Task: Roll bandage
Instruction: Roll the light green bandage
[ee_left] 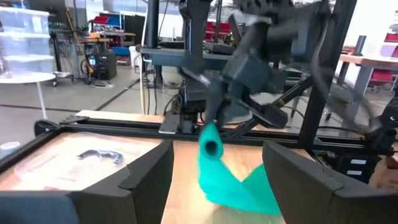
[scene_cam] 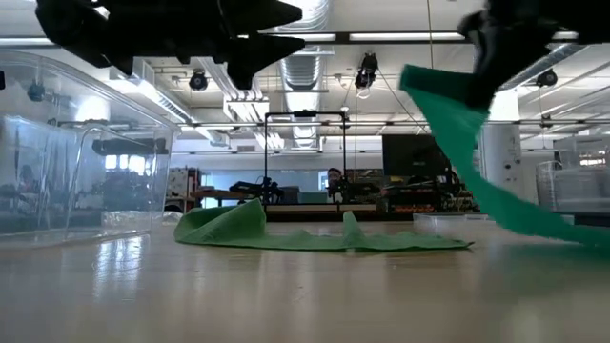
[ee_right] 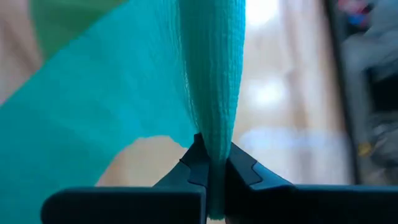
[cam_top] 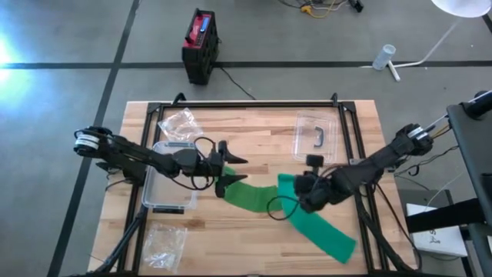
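One green bandage (cam_top: 254, 196) is pinched by the right gripper (cam_top: 290, 185); at 9 o'clock, the left gripper (cam_top: 234, 160) is held spread, empty.

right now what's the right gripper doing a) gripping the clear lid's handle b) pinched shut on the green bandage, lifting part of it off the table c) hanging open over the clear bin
b: the right gripper is shut on a fold of the green bandage, which rises off the table in the low view.
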Tool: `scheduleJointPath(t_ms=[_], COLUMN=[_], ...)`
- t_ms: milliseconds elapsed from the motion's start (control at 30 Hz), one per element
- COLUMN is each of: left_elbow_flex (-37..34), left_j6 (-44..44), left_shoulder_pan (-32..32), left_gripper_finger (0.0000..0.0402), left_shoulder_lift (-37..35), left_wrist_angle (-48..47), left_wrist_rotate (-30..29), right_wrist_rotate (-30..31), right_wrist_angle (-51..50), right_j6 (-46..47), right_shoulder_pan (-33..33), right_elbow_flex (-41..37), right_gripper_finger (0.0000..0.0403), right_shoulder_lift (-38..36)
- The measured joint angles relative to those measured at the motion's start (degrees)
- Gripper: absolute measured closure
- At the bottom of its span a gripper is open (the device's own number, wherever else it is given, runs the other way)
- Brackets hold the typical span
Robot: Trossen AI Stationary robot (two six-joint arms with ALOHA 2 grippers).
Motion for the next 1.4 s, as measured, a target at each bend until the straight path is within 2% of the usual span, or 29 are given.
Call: scheduleJointPath(t_ms=[267,333,433,533,900,1100,1400], left_elbow_flex=[2.9,3.6,4.4,5.1,5.2,6.1,8.2], left_j6=[0.8,0.9,0.6,0.7,0.7,0.7,0.7], left_shoulder_pan=[1.9,2.4,2.5,2.7,3.6,3.8,3.8], left_gripper_finger=[0.0143,0.0143,0.0143,0.0143,0.0147,0.0169,0.0171], left_shoulder_lift=[5.4,5.9,6.3,6.9,7.9,8.3,10.7], left_wrist_angle=[1.0,1.2,1.3,1.2,1.1,2.0,1.6], left_wrist_rotate=[-1.7,-1.8,-5.0,-7.1,-7.2,-7.2,-6.6], right_wrist_rotate=[7.8,8.4,9.5,10.9,11.3,11.2,12.2], right_wrist_angle=[0.5,1.4,2.0,1.9,2.2,4.0,6.3], right_j6=[-21.9,-25.6,-29.1,-30.0,-26.2,-27.8,-30.1], right_shoulder_pan=[-5.9,-6.6,-7.3,-7.5,-7.5,-7.5,-7.7], right_elbow_flex=[9.1,10.6,12.2,13.2,14.0,14.1,14.1], right_gripper_finger=[0.0391,0.039,0.039,0.039,0.039,0.0389,0.0389], right_shoulder_lift=[4.1,5.2,7.0,8.6,8.6,9.2,9.1])
